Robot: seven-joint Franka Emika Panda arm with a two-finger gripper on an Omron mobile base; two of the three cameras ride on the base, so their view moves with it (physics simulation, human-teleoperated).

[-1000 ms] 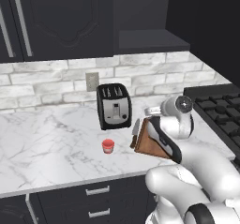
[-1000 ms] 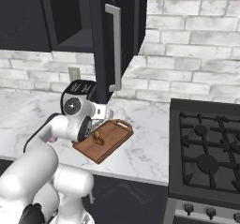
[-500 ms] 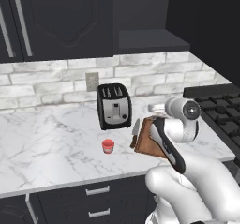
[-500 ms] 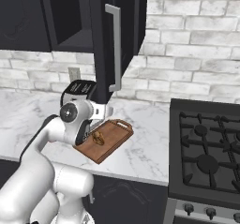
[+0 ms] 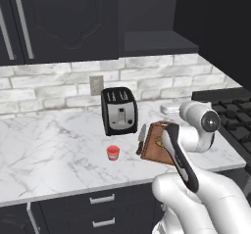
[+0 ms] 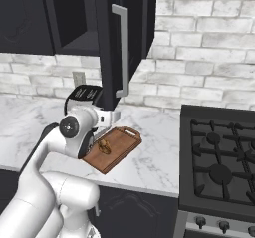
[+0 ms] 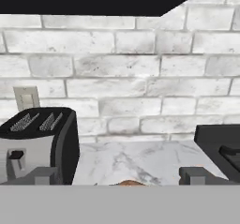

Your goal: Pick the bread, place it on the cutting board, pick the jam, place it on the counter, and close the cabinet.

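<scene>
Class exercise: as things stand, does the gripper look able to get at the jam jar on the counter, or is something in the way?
Probably yes. The jam stands alone on bare counter, apart from the toaster and cutting board. The gripper is open.

Counts: one bread roll [image 6: 104,147], sitting on one cutting board [image 6: 119,141]. One red jam jar [image 5: 113,152] on the marble counter [image 5: 49,150]. One black-and-silver toaster [image 5: 119,110], two slots on top. One wall outlet [image 5: 96,85] on the brick backsplash. One gas stove [image 6: 224,167], three knobs visible along its front edge. One open cabinet door [image 6: 112,43] with one bar handle [image 6: 121,53]. Two drawer handles [image 5: 102,199] below the counter.
</scene>
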